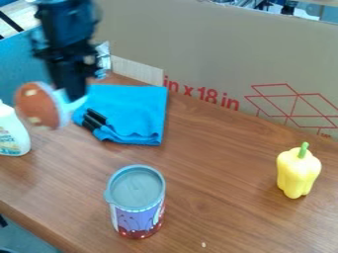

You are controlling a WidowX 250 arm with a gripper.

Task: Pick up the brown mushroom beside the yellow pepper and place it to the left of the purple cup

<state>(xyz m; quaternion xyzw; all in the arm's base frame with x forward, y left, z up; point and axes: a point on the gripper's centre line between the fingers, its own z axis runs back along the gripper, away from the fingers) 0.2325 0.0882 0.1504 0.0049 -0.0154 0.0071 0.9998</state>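
Camera view: our gripper holds a reddish-brown toy mushroom by its pale stem; we judge it light, stiff, best pinched there.

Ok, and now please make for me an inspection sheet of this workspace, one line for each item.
Surface: brown wooden table, a pale speck near the front edge.
Job's things: reddish-brown toy mushroom with pale stem, blurred, held above the table.
Clutter: blue cloth with black items on it; lidded can; yellow pepper; white bottle.
Gripper: upper left, holding the toy mushroom.
Cables: nothing seen.
Surroundings: cardboard panel with red print behind.
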